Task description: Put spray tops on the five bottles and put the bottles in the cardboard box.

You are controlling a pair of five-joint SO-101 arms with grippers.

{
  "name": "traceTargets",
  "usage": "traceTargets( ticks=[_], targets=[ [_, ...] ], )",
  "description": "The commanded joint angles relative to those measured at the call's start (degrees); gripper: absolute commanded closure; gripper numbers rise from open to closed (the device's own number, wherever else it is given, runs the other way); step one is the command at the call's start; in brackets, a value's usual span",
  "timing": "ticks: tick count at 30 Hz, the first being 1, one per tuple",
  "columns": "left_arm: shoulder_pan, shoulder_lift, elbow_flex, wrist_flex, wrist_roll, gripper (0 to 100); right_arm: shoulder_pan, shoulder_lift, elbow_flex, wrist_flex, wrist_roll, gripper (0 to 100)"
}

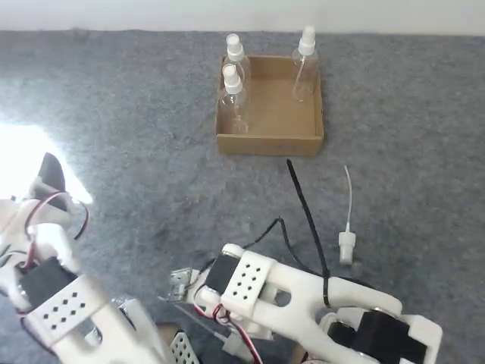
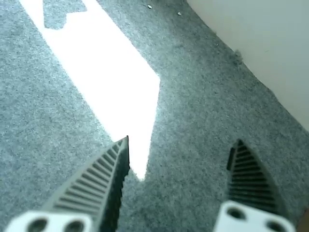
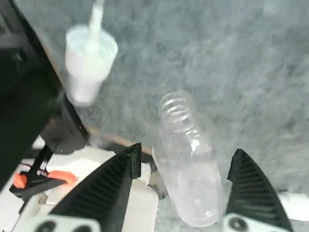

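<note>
grey carpeted desk (image 1: 114, 114) from above: three capped bottles (image 1: 233, 91) stand upright in the cardboard box (image 1: 269, 142); a loose spray top (image 1: 346, 246) lies nearby, tube pointing boxward. left wrist: left claw (image 2: 182, 141) spread over bare carpet. right wrist: right claw (image 3: 187, 149) spread around an uncapped bottle (image 3: 186, 188), neck pointing away, likely awaiting its top.

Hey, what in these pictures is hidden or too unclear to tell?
- High view: the arms cover the near carpet; whatever lies beneath is hidden.
- High view: whether the tops on the bottles in the box are tight; too small.
- Right wrist view: spray top blurred, its tube cut off by the edge.
</note>
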Motion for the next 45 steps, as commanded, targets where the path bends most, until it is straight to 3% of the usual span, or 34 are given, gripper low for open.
traceTargets(
  ticks=[1,7,24,32,39,45],
  targets=[
    [-0.26,-0.44,-0.4,-1.67,0.53,70,4.09,-2.68,1.41,0.57,1.41,71.6],
    [-0.26,-0.44,-0.4,-1.67,0.53,70,7.6,-2.68,1.67,0.57,6.77,71.6],
    [0.0,-0.44,-0.4,-1.67,0.53,70,7.69,7.52,1.85,-7.69,7.03,72.1],
    [0.0,-0.44,-0.4,-1.67,0.53,70,7.69,7.43,1.67,-7.87,7.03,85.1],
    [0.0,-0.44,-0.4,-1.67,0.53,70,8.22,7.34,-3.6,-3.03,6.68,85.3],
    [0.0,-0.44,-0.4,-1.67,0.53,70,13.93,7.34,-17.76,6.11,6.59,85.3]
  ],
)
